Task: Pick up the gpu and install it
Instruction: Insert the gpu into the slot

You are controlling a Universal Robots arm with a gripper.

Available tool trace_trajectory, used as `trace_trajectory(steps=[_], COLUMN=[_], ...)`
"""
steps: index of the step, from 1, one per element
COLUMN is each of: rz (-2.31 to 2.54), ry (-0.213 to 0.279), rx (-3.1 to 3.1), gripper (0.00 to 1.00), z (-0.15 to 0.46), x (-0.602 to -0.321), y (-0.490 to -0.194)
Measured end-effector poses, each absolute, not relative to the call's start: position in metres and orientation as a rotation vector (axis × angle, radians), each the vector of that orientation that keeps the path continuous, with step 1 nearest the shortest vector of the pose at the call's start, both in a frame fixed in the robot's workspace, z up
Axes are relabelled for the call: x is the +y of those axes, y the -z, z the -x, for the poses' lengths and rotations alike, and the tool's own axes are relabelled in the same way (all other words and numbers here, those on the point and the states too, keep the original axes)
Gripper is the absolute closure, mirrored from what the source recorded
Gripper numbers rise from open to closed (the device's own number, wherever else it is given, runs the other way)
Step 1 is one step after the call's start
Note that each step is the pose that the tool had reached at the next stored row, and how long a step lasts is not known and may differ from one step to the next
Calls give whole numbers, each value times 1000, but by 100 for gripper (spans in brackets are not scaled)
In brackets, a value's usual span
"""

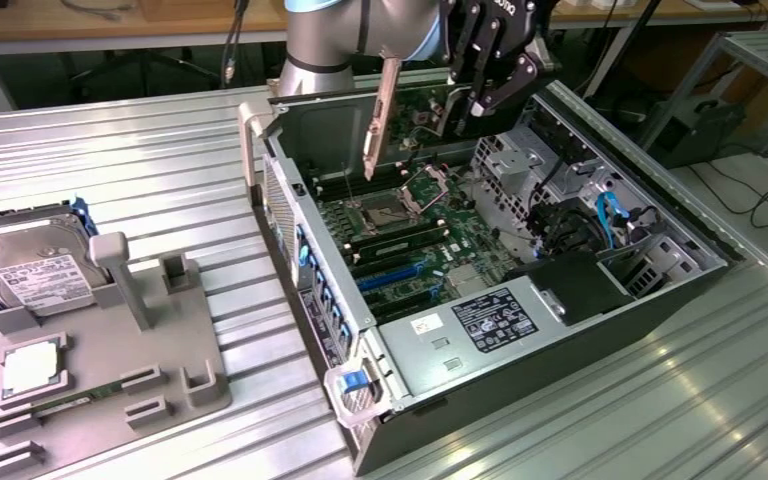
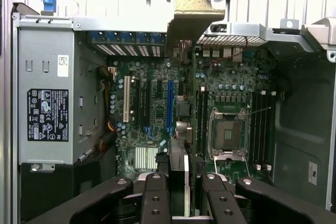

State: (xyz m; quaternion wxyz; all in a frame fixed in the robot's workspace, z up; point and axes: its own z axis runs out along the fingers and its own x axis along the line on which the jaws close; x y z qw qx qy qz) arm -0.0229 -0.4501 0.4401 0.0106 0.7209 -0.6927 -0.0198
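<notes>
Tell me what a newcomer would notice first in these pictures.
The claw, shut on the gpu, holds it above the open computer case, its pale bracket pointing down toward the motherboard. On the exterior view's left, a silver hard drive rests in a grey fixture on the ribbed metal table.

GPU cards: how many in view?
1. The GPU, held in the tool above the open case. More could be hidden inside the case.
</notes>
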Motion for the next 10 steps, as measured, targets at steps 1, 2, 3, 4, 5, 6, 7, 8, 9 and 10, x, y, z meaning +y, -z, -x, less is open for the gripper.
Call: trace_trajectory(steps=[1,2,3,4,5,6,7,8,9,10], rz=[-2249,-2249,-2249,-2249,-2248,-2248,-2248,-2248,-2248,-2248], ry=[62,62,62,62,63,63,63,63,64,64], rx=[-2162,-2162,-2162,-2162,-2161,-2161,-2161,-2161,-2161,-2161], gripper=[72,72,72,72,72,72,72,72,72,72], z=[23,23,23,23,23,23,23,23,23,23], x=[-450,-450,-450,-451,-451,-451,-451,-451,-451,-452], y=[-439,-438,-436,-434,-433,-431,-430,-428,-427,-426])
